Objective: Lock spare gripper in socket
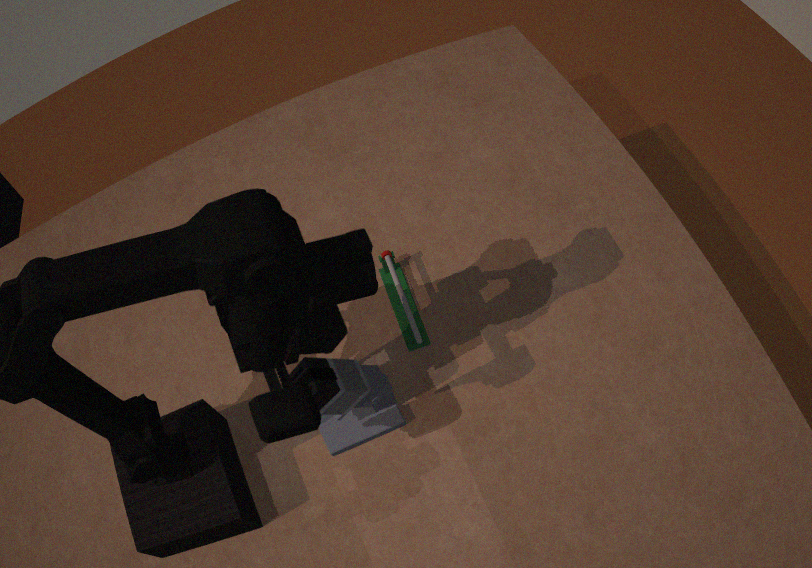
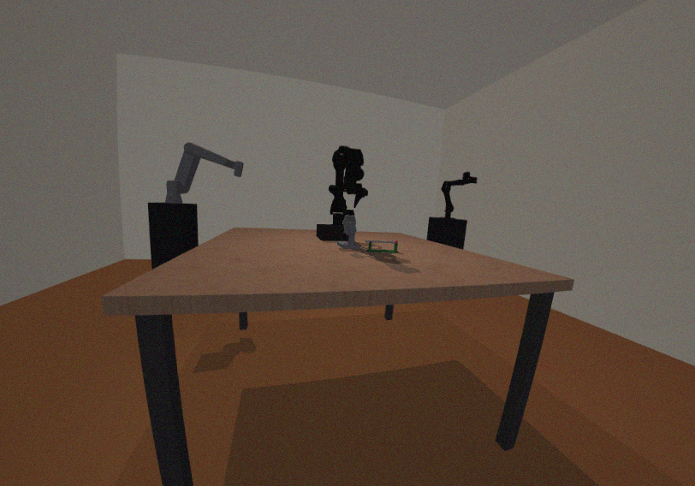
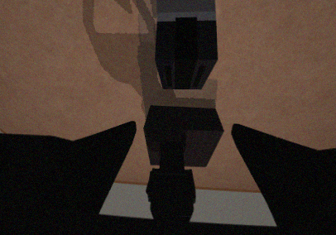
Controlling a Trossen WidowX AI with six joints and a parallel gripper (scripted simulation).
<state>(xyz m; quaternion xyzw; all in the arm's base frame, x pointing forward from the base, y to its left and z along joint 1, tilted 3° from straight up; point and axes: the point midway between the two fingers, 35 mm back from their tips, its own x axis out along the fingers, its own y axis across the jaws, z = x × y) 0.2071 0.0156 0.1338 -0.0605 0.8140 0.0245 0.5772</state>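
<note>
1. The lock pin (image 1: 401,294) (image 2: 376,241), your task's thing, is lying lengthwise along a green holder (image 1: 422,336) (image 2: 382,251), with its red head (image 1: 386,254) at one end. It is resting out of the socket, so it is not locking anything.

2. The green holder is standing on the counter (image 1: 521,133) (image 2: 279,269), near the mount but apart from it. In the exterior view, its two end posts are carrying the pin above its low base.

3. The blue-grey mount (image 1: 361,432) (image 2: 350,230) is standing upright on its flat base plate. You are seeing a black slotted piece (image 3: 186,45) at the mount in the wrist view; the dark picture is not letting you tell whether this is the spare gripper or how fully it is seated.

4. Your fingers (image 1: 286,411) (image 2: 358,198) are standing wide apart, released, with nothing between them. They are hanging beside the mount, on the side toward the arm's base; in the wrist view the slotted piece is showing beyond their tips, and you cannot tell from the top view whether anything is touching.

5. Your arm (image 1: 119,274) (image 2: 348,157) is arching up from its dark base block (image 1: 186,515) (image 2: 325,231) (image 3: 204,146) and bending back down toward the mount.

6. Farther out, a grey arm (image 2: 187,166) and a small black arm (image 2: 448,198) are standing on separate black pedestals beyond the counter.
</note>
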